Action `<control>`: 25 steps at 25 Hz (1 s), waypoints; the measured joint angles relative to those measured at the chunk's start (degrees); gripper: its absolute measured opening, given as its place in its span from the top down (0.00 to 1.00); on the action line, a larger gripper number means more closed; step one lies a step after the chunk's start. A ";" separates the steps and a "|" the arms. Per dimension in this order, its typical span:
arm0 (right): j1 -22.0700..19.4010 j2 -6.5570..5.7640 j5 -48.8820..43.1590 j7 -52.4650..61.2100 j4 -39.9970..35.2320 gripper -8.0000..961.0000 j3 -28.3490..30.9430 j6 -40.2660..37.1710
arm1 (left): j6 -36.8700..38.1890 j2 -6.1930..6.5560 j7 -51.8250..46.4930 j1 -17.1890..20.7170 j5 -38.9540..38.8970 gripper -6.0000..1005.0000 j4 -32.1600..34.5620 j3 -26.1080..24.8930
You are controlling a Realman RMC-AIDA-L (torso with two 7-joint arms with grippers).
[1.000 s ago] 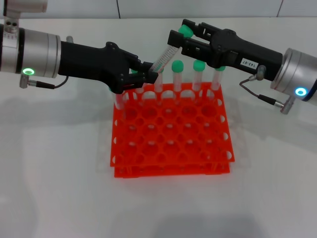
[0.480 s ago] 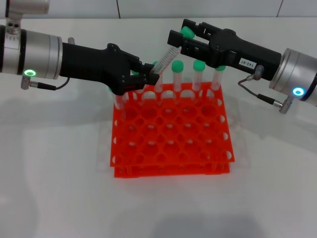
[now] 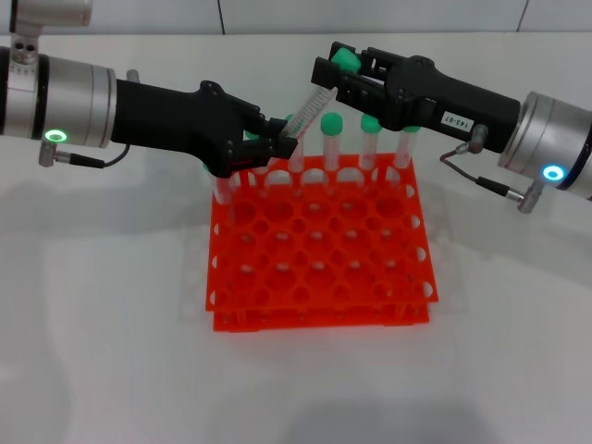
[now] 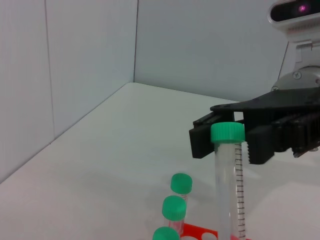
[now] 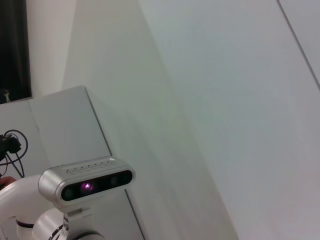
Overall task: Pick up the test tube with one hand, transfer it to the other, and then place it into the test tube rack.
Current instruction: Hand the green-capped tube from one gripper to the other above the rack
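- While the tube [image 3: 309, 109] slants over the rack's [image 3: 319, 250] far edge, only one gripper has hold of it: the left gripper [image 3: 277, 141] is clenched on its lower end, and the right gripper [image 3: 335, 69], the one with the white label, is still closing around the green cap.
- From the left wrist view the tube [image 4: 229, 190] runs up to the right gripper [image 4: 225, 137], whose jaws sit on either side of the cap, not yet closed on it.
- Left arm reaches in from the left side of the bench [image 3: 111, 351], right arm from the right; they meet above the rack's far row.
- Rack sits mid-bench, with bare bench on its near, left and right sides.
- Rack's far row holds other green-capped tubes [image 3: 331, 143] standing upright; several are partly hidden behind the grippers, so I cannot count them. Three of their caps [image 4: 174, 206] show in the left wrist view.
- Nearer rows of holes have no tubes in them.
- Right wrist view shows mostly wall, and the left arm with its wrist camera [image 5: 87, 184].
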 joint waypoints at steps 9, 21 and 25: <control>0.03 0.00 -0.01 0.00 -0.05 0.71 0.20 0.05 | 0.04 0.01 -0.01 0.00 0.08 0.72 0.00 0.00; 0.37 0.00 -0.03 -0.47 -0.08 0.72 0.19 0.08 | 0.19 -0.08 -0.77 -0.02 0.22 0.71 0.14 0.01; 0.38 -0.01 -0.01 -0.49 -0.09 0.72 0.23 0.07 | 0.42 0.25 -2.88 -0.06 0.31 0.71 0.49 0.08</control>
